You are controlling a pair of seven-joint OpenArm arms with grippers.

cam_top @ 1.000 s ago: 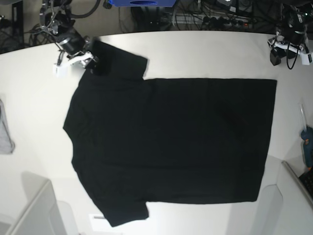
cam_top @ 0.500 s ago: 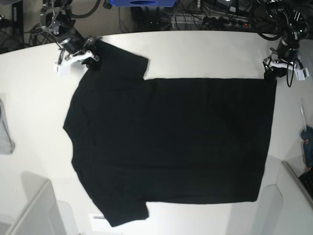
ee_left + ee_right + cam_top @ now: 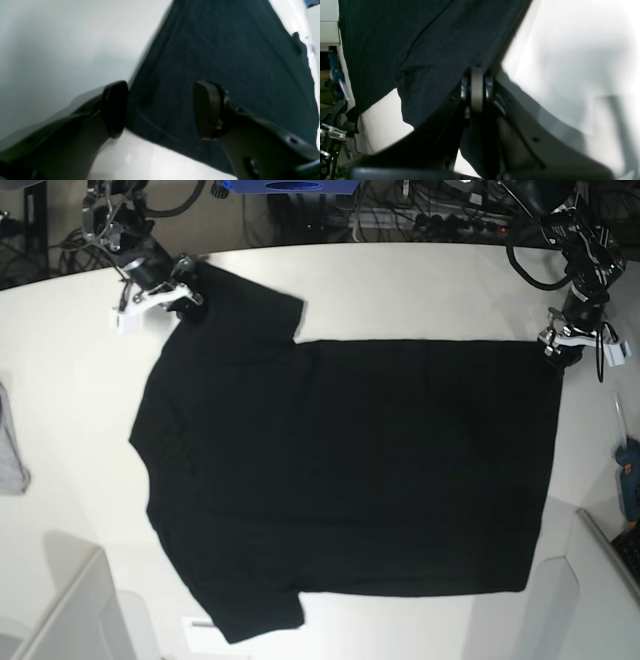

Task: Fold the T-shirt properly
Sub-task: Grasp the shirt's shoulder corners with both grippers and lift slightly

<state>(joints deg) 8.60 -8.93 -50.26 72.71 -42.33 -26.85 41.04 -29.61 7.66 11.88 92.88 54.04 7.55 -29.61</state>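
The black T-shirt (image 3: 350, 460) lies spread flat on the white table (image 3: 420, 290), plain side up, collar to the left and hem to the right. My right gripper (image 3: 183, 300) is at the far-left sleeve. In the right wrist view it (image 3: 477, 92) is shut on the edge of the T-shirt (image 3: 420, 37). My left gripper (image 3: 553, 345) is at the far-right hem corner. In the left wrist view it (image 3: 161, 110) is open, low over the table, and its jaws straddle the corner of the T-shirt (image 3: 225, 50).
A small grey cloth (image 3: 10, 450) lies at the left table edge. A blue tool (image 3: 628, 475) lies at the right edge. Grey bins stand at the front left (image 3: 70, 610) and front right (image 3: 600, 590). Cables run behind the table.
My left gripper has come down from the far right table corner to the T-shirt's hem corner. My right gripper stays at the sleeve, which has shifted slightly.
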